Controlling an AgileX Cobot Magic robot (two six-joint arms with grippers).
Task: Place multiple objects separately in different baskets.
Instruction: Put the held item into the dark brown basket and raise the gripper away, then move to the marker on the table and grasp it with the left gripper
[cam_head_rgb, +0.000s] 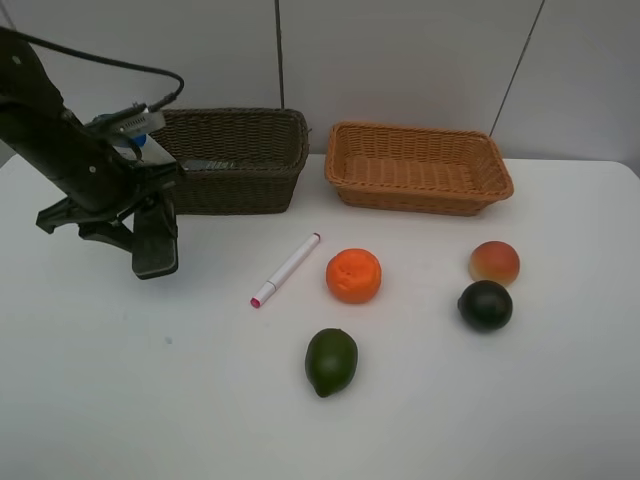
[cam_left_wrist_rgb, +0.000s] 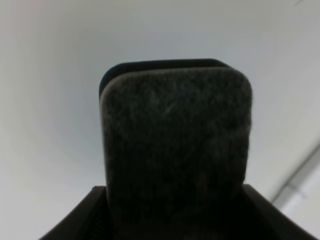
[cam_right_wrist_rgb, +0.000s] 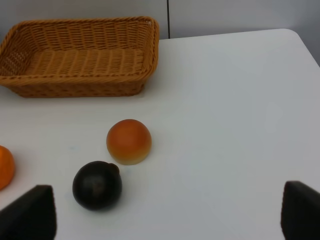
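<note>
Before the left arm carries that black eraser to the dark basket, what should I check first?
1. Grip: left gripper shut on the black eraser block: ok.
2. Target: dark brown basket stands just behind that gripper: ok.
3. Room inside that basket: cannot tell, the arm hides part of it.
4. Pink-capped marker lies on the table, off to the side of that path: ok.
5. Right gripper open, near the peach and dark round fruit, out of the way: ok.

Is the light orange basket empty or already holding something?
Empty: the light orange basket shows bare woven floor in the high and right wrist views, nothing inside.
</note>
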